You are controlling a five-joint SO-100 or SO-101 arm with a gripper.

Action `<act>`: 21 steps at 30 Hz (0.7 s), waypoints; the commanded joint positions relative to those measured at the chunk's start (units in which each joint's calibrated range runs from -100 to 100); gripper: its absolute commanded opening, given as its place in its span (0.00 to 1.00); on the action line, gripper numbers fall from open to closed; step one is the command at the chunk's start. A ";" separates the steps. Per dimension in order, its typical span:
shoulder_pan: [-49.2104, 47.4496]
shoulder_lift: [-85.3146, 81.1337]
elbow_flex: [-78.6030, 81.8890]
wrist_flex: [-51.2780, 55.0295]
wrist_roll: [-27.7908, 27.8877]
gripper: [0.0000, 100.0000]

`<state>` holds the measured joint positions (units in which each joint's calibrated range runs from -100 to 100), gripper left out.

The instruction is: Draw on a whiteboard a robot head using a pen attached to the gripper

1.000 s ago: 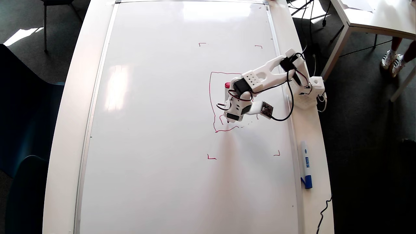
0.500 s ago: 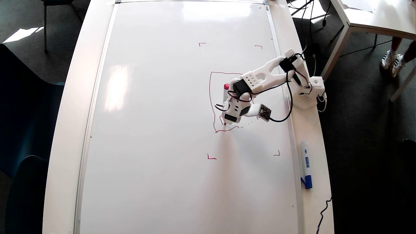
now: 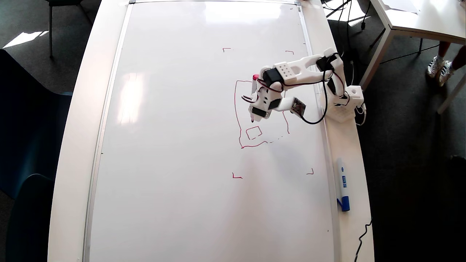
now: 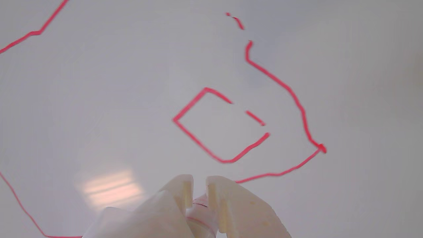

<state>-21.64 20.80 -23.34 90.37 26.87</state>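
With one small square drawn low inside the robot head outline on the whiteboard, gripper fingers sit nearly closed, clamping pen upright w/ tip just above square, prob. repositioning for next feature.

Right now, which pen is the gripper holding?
The red-tipped pen in the gripper. The blue-capped marker lies untouched beside the whiteboard.
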 commanded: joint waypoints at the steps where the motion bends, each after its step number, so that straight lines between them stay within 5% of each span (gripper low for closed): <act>1: 6.06 -6.16 3.87 0.85 2.30 0.01; 21: 13.36 1.30 6.87 -4.01 4.34 0.01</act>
<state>-8.90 21.90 -16.31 86.57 31.10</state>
